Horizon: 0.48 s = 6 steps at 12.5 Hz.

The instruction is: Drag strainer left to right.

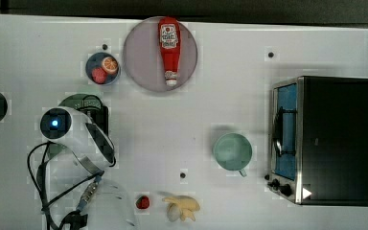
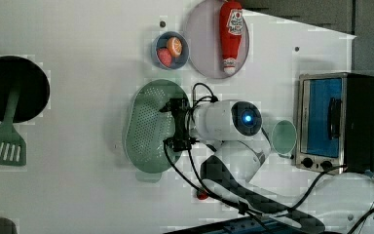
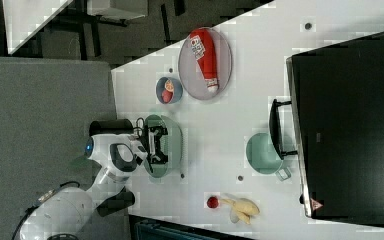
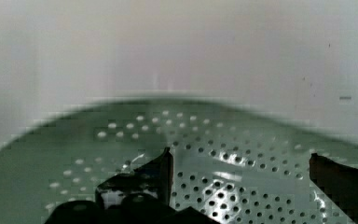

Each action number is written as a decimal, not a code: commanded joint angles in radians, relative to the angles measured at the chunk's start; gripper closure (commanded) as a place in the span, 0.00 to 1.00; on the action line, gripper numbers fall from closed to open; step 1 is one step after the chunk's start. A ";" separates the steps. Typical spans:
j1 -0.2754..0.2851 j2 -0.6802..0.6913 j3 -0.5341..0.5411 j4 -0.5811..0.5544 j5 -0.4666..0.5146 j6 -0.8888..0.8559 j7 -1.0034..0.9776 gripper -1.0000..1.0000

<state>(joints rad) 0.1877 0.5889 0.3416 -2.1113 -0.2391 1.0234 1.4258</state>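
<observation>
Mint-green plastic, the strainer [image 2: 148,126] lies left of centre in the left view, on the white worktop [image 2: 78,97]. The end effector [image 4: 240,170] hangs spread wide and empty inside it. Press one finger against the inner wall and drag steadily, avoiding tipping.

The white Panda arm [image 2: 233,146] reaches out from its base, the wrist bent so the hand points down. Its black gripper [image 2: 177,126] hangs low with the two fingers spread wide apart, nothing clamped between them. In the wrist view, one fingertip [image 4: 161,170] and the other sit well apart, both close above the perforated surface beneath them.
</observation>
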 commanded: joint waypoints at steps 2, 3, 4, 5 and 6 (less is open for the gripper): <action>-0.059 -0.048 0.001 -0.021 0.012 -0.002 0.013 0.00; -0.071 -0.060 0.001 -0.038 0.012 -0.001 0.001 0.00; -0.084 -0.072 0.000 -0.055 0.012 0.001 -0.014 0.00; -0.099 -0.085 0.000 -0.071 0.011 0.002 -0.033 0.00; -0.115 -0.098 0.000 -0.088 0.011 0.002 -0.068 0.00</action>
<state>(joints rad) 0.1108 0.5352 0.3469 -2.1777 -0.2354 1.0283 1.4043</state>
